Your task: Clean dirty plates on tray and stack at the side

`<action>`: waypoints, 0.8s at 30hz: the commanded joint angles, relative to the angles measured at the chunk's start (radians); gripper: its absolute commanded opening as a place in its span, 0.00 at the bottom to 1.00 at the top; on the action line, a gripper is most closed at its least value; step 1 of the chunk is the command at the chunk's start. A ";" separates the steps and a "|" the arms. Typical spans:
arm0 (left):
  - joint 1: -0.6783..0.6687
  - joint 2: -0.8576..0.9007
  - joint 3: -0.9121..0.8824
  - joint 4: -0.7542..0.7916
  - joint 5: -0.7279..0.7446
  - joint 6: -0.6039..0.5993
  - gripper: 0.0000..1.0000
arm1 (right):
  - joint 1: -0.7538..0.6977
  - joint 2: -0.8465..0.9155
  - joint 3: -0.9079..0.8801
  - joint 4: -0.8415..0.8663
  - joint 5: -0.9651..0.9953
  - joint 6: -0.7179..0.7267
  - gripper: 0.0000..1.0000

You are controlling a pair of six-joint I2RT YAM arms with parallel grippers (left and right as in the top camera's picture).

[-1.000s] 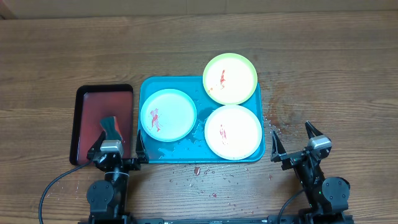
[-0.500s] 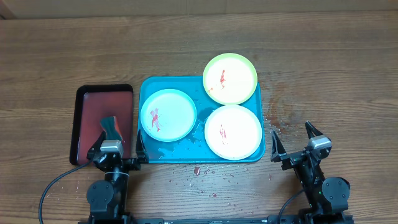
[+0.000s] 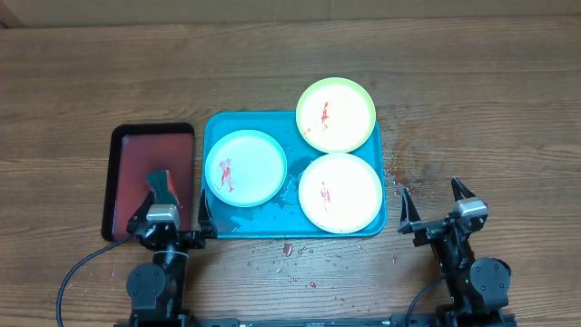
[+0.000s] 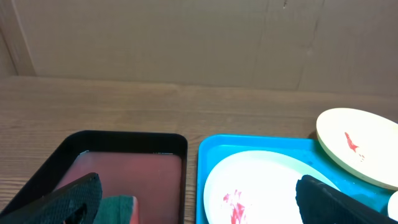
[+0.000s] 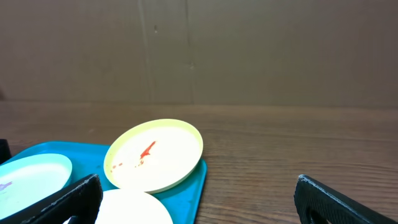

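**Both arms low at the near edge, jaws wide and empty**

We see the left gripper point(image 3: 171, 218) at the table's point(image 3: 290, 64) near edge, spread wide and holding nothing, over the near end of the dark red tray point(image 3: 150, 150) and its dark green pad point(image 3: 162, 184). The right gripper point(image 3: 431, 202) is equally agape, with bare wood around it. On the turquoise tray point(image 3: 215, 127) lie three red-smeared plates: light blue plate point(image 3: 246, 167) left, cream plate point(image 3: 340, 193) near right, green plate point(image 3: 336, 114) overhanging the far rim.

I can't read a single word, number or mark anywhere: the plates point(image 3: 246, 167), the turquoise tray point(image 3: 238, 123), the dark red tray point(image 3: 148, 150) and the wooden table point(image 3: 454, 82) are all bare.
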State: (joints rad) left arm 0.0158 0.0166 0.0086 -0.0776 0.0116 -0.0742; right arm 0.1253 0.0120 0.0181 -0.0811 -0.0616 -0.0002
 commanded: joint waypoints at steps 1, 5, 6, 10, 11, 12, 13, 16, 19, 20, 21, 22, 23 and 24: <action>0.010 -0.012 -0.004 0.000 0.000 0.015 1.00 | 0.005 -0.009 -0.010 0.002 0.021 0.001 1.00; 0.010 -0.012 -0.004 0.000 0.005 0.015 1.00 | 0.005 -0.009 -0.010 0.002 0.023 0.001 1.00; 0.010 -0.012 -0.004 0.000 0.008 0.015 1.00 | 0.005 -0.009 -0.010 0.002 0.023 0.001 1.00; 0.010 -0.012 0.015 -0.010 0.011 0.015 1.00 | 0.005 -0.009 -0.006 0.013 0.015 0.001 1.00; 0.010 -0.012 0.034 -0.024 0.011 0.015 1.00 | 0.005 -0.009 0.000 0.013 0.015 0.001 1.00; 0.010 -0.012 0.056 -0.040 0.007 0.016 1.00 | 0.005 -0.009 0.007 0.013 0.015 0.001 1.00; 0.010 -0.011 0.083 -0.061 0.006 0.016 1.00 | 0.005 -0.009 0.016 0.013 0.014 0.001 1.00; 0.010 -0.004 0.175 -0.114 -0.026 0.016 1.00 | 0.005 -0.009 0.040 0.017 -0.012 0.001 1.00; 0.010 0.010 0.220 -0.105 -0.072 0.015 1.00 | 0.005 -0.009 0.047 0.017 -0.052 0.002 1.00; 0.010 0.010 0.225 -0.105 -0.075 0.015 1.00 | 0.005 -0.009 0.047 0.017 -0.056 0.003 1.00; 0.010 0.010 0.229 -0.105 -0.074 0.015 1.00 | 0.005 -0.009 0.047 0.017 -0.056 0.011 1.00; 0.010 0.010 0.233 -0.106 -0.073 0.014 1.00 | 0.005 -0.009 0.047 0.017 -0.056 0.030 1.00; 0.010 0.010 0.237 -0.107 -0.070 0.014 1.00 | 0.005 -0.009 0.048 0.018 -0.056 0.044 1.00; 0.010 0.010 0.240 -0.108 -0.069 0.013 1.00 | 0.005 -0.009 0.049 0.018 -0.056 0.058 1.00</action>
State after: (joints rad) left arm 0.0158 0.0181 0.2287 -0.1837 -0.0357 -0.0742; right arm 0.1253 0.0120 0.0311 -0.0708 -0.1009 0.0143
